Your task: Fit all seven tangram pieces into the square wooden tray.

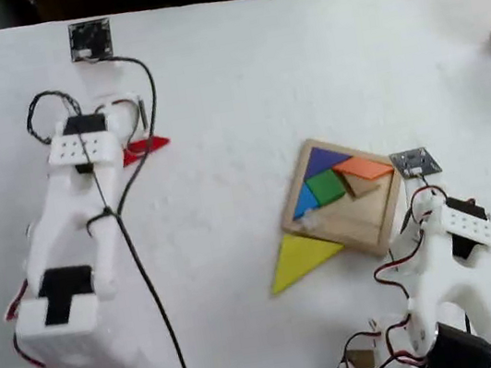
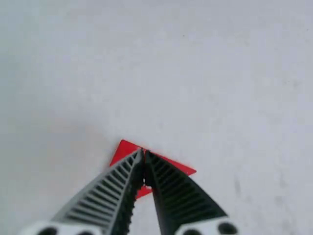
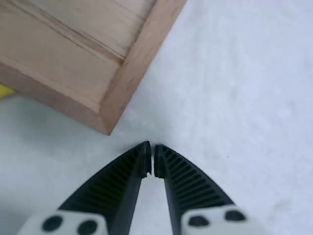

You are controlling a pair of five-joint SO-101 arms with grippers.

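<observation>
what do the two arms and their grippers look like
Both arms are white blocky plastic shells with black motor blocks. The left arm has a long black cable along it and red wires near its base; the right arm carries red and black wires. The left gripper has one grey and one black ribbed finger; the right gripper has two black ones.

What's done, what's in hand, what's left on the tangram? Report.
Done: the purple piece, orange piece, blue piece and green piece lie in the square wooden tray. In hand: nothing; the left pincer is shut above the red triangular piece. Left: that piece and the yellow triangular piece beside the tray.
</observation>
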